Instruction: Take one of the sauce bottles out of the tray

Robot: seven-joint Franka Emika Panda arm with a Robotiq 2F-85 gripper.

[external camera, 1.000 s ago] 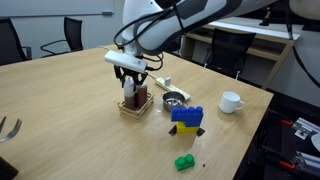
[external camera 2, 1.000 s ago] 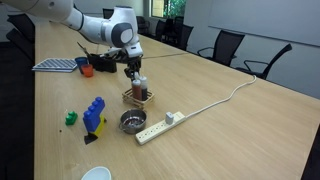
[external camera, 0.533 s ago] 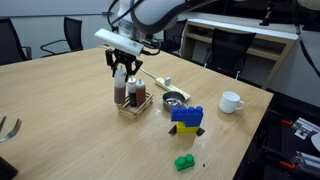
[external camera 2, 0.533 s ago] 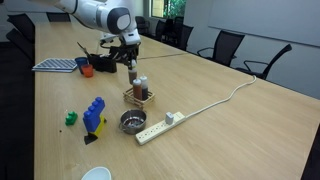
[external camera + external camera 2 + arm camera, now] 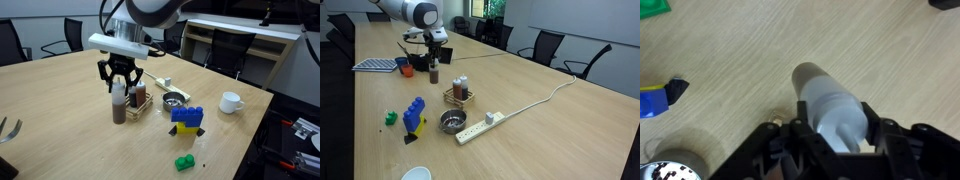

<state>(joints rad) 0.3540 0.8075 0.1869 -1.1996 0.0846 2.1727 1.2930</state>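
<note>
My gripper (image 5: 119,84) is shut on the sauce bottle (image 5: 119,106), a slim bottle with a pale top and brown lower body. I hold it upright just beside the tray (image 5: 137,106), clear of it; I cannot tell whether its base touches the table. In the other exterior view the gripper (image 5: 433,62) and bottle (image 5: 433,74) are well apart from the wooden tray (image 5: 458,98), which still holds a darker red-brown bottle (image 5: 462,88). The wrist view shows the pale bottle (image 5: 830,105) clamped between both fingers (image 5: 835,135).
A round metal bowl (image 5: 173,99) and a white power strip (image 5: 480,125) lie close to the tray. A blue-and-yellow block stack (image 5: 185,119), a green block (image 5: 184,162) and a white mug (image 5: 231,101) stand further on. Office chairs ring the table.
My gripper lifted the sauce bottle up out of the tray and carried it sideways away from the tray. The tray and other objects stayed put.
</note>
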